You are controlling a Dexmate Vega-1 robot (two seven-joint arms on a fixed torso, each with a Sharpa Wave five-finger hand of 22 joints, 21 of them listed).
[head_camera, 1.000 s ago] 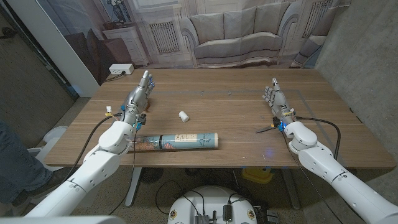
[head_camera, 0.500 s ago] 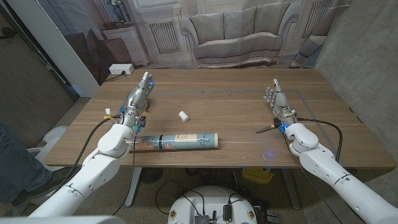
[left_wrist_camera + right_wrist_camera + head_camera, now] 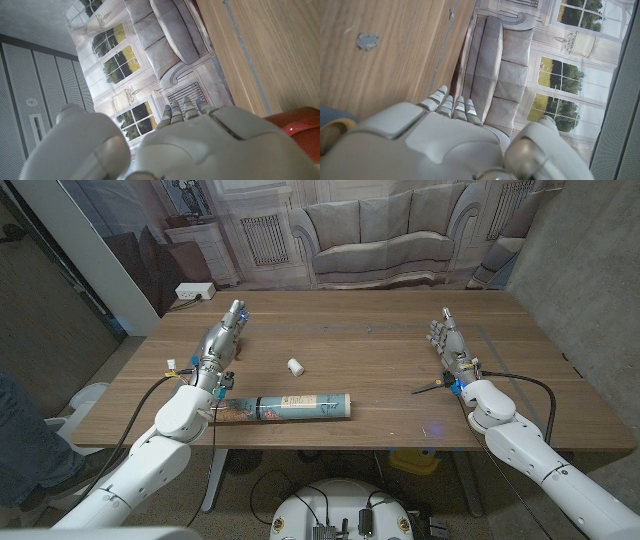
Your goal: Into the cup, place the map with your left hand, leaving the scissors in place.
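Head view gives me the whole table (image 3: 380, 320): my left hand (image 3: 222, 338) stands at the far left, fingers straight, close together and holding nothing; my right hand (image 3: 446, 343) stands at the right the same way, touching nothing I can make out. The rolled map (image 3: 290, 407) lies on its side along the near edge, its left end right by my left wrist, and a small white cup (image 3: 295, 366) lies tipped over just beyond it. Scissors (image 3: 432, 388) rest near my right wrist. From the left wrist view I see the palm side of my left hand (image 3: 200, 145) with fingertips (image 3: 185, 105) aligned, plus a red object (image 3: 300, 130) I cannot identify. The right wrist view shows the palm side of my right hand (image 3: 420, 145) over bare wood.
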